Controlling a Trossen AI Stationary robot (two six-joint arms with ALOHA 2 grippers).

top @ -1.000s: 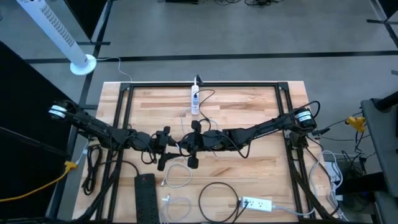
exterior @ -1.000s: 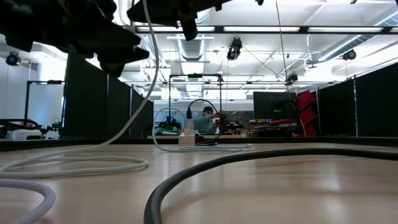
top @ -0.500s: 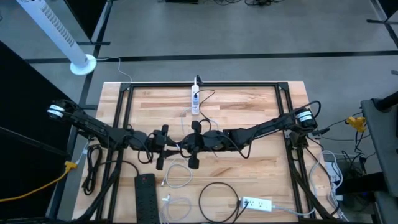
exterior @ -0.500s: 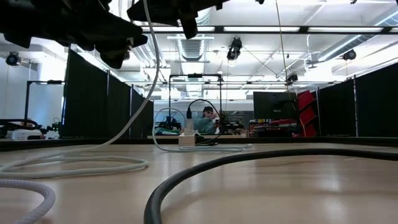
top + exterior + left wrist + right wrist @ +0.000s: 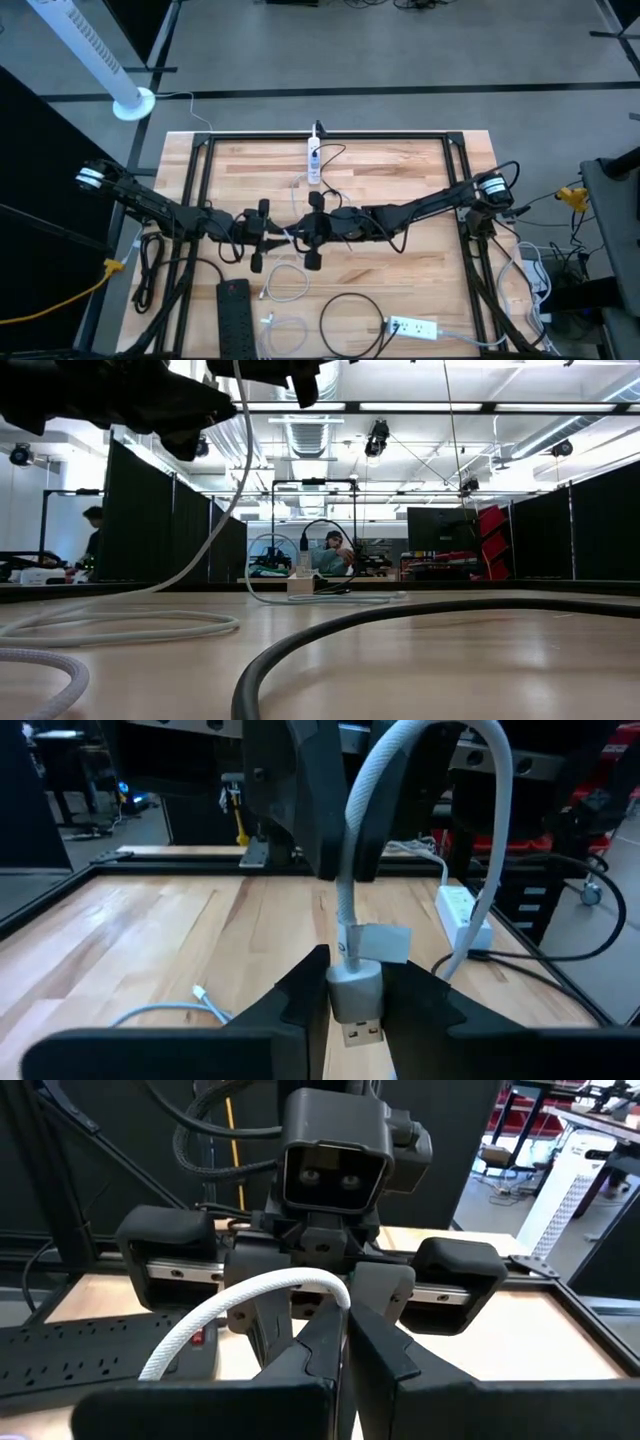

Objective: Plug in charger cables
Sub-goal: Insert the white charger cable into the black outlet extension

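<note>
- The left hand [image 5: 352, 1005] gripped the USB plug of a white charger cable [image 5: 356, 870] above the middle of the surface [image 5: 400, 180].
- The right hand [image 5: 340, 1335] pinched the same cable, facing the left one.

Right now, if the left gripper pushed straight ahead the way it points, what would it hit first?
Most likely the right gripper. The left gripper, shut on the white cable's USB plug, faces it closely above mid-table, the cable arching between them. Exact gap is unclear.

Power strips: three [image 5: 313, 160], [image 5: 233, 318], [image 5: 413, 327]. Arms: two. Tower fan [image 5: 95, 55]: one.
</note>
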